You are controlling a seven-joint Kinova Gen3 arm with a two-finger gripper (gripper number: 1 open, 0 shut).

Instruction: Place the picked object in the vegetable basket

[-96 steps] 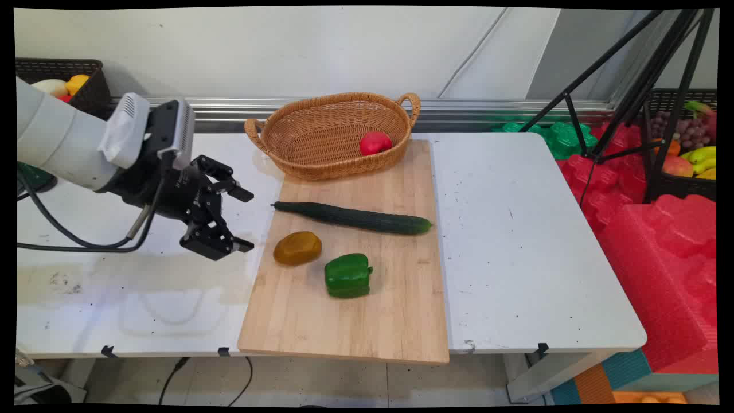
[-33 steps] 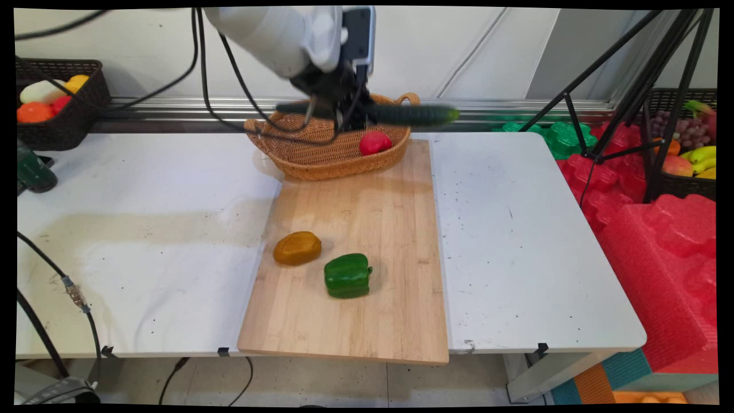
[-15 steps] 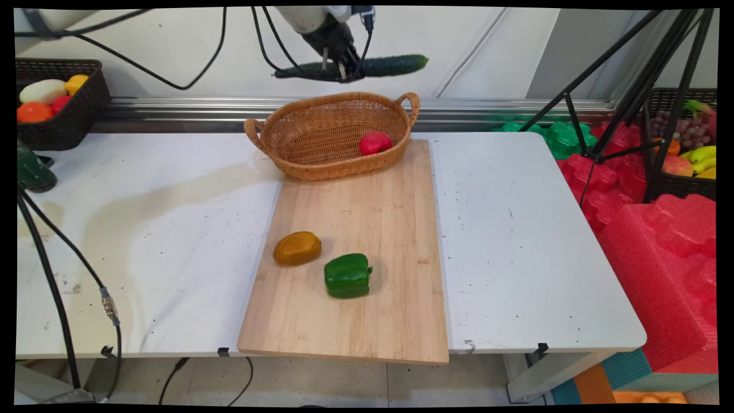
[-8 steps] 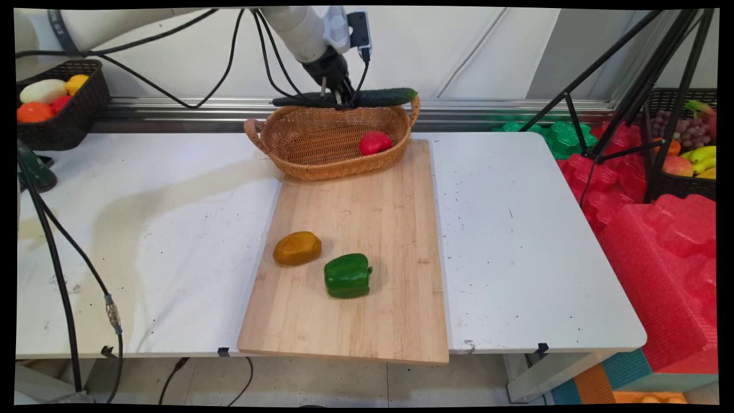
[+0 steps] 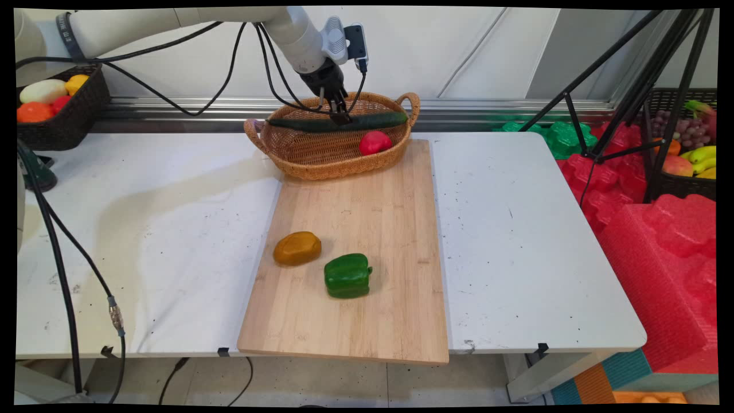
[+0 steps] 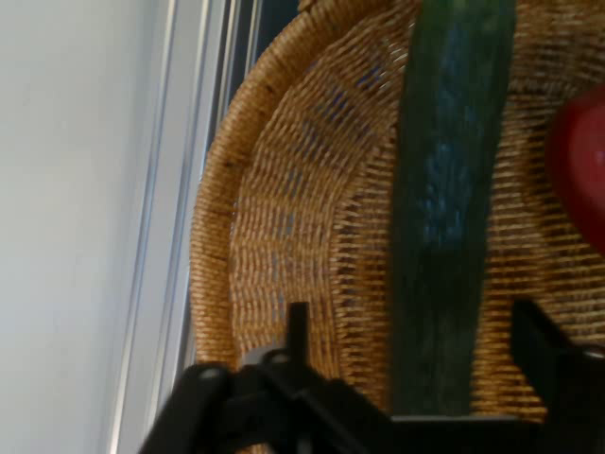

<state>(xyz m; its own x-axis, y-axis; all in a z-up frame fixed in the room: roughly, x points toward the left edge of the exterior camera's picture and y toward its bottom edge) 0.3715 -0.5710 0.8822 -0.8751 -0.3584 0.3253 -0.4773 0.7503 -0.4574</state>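
Nearest us on the white table (image 5: 516,241) lies a wooden cutting board (image 5: 367,189). On its near half sits a green pepper (image 5: 347,276), and just beside that, at about 10 o'clock, a brownish potato-like piece (image 5: 297,248).

At the board's 12 o'clock end stands a wicker basket (image 5: 327,160), with a red fruit (image 5: 374,142) inside toward 3 o'clock. The cucumber (image 5: 298,123) lies lengthwise along the basket, from its 9 o'clock handle to its 3 o'clock side, low among the rims. We cannot tell whether it rests on the weave or on the edges.

The gripper (image 5: 339,117) points down over the cucumber's middle. In the hand view its fingers (image 6: 544,340) stand wide, with basket weave showing on either side of the cucumber, so we judge that they straddle it without clamping.

We take the cucumber for a stiff, fairly light, smooth-skinned thing. Long as it is, it would tip if taken near an end, so the middle, across its narrow width, looks the sound place to hold.

Farther off, at 10 o'clock, a dark basket (image 5: 74,123) holds more produce.
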